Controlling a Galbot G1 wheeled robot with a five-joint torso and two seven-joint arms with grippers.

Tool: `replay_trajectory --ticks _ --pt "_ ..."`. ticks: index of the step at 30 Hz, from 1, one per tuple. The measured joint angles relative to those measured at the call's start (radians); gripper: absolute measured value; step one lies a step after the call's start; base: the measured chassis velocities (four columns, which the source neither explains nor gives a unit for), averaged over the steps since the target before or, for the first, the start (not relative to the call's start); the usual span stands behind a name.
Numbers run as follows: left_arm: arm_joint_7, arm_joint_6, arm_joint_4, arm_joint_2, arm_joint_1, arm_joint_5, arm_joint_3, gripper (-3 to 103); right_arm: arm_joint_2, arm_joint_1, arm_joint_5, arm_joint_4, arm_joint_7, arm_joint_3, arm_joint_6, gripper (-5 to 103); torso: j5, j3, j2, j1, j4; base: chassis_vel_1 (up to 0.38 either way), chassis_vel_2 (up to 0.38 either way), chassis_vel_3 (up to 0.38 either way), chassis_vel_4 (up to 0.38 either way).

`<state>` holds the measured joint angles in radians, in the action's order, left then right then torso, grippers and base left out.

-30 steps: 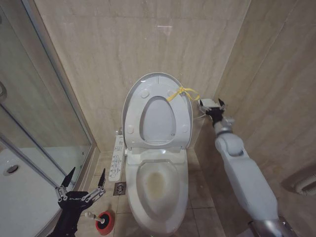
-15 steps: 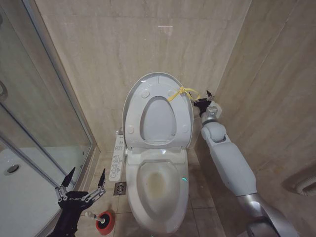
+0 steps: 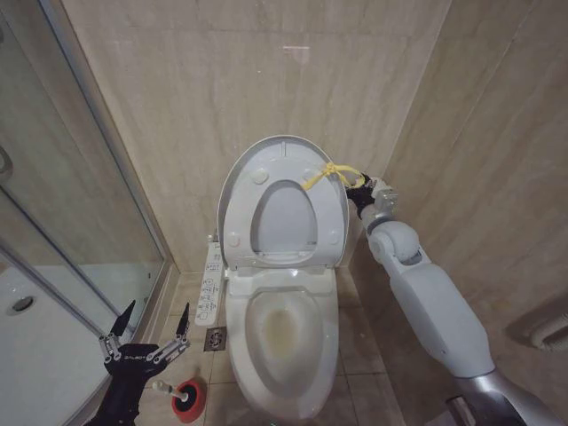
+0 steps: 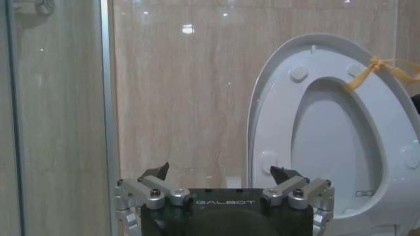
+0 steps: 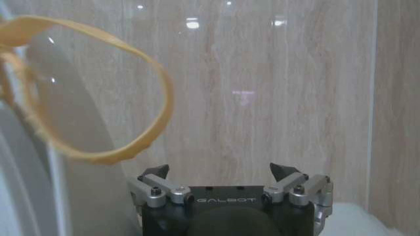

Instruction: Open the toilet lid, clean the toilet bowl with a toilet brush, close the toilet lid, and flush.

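White lid with a yellow strap, white bowl. Left of the bowl, a red object with a pale handle. Beige marbled walls.

Right arm is reaching forward and up, its tool spread open. Left arm is hanging low, its tool pointing forward, fingers apart.

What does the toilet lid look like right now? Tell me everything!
The toilet lid is a big, shiny white oval that looks like plastic. It stands up, leaning against the beige tiled wall, with the ring seat raised against it and the toilet bowl open below. A yellow strap is tied at its top right edge. The right gripper is open beside that strap, not gripping it.
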<state>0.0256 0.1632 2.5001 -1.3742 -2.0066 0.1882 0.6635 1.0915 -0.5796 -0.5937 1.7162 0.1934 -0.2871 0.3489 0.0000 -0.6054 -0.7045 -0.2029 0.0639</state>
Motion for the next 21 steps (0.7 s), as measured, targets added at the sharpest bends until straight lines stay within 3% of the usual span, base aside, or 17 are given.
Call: replay_trajectory --ticks 6,12,17,21 --pt "0.0 0.0 0.0 0.0 0.0 0.0 0.0 100 -0.055 -0.104 -0.074 0.143 0.011 -0.074 0.045 100 -0.0001 0.0 0.0 0.0 -0.0004 0.0 0.0 0.0 0.0" --pt "0.0 0.0 0.0 0.0 0.0 0.0 0.0 100 -0.147 -0.392 -0.159 0.382 0.044 -0.254 0.089 100 0.0003 0.0 0.0 0.0 0.001 0.0 0.0 0.0 0.0" --pt "0.0 0.0 0.0 0.0 0.0 0.0 0.0 100 -0.15 -0.514 -0.163 0.492 0.072 -0.316 0.092 100 0.0001 0.0 0.0 0.0 0.0005 0.0 0.0 0.0 0.0" --pt "0.0 0.0 0.0 0.0 0.0 0.0 0.0 100 -0.084 -0.642 -0.159 0.631 0.117 -0.361 0.118 100 -0.0001 0.0 0.0 0.0 -0.0001 0.0 0.0 0.0 0.0"
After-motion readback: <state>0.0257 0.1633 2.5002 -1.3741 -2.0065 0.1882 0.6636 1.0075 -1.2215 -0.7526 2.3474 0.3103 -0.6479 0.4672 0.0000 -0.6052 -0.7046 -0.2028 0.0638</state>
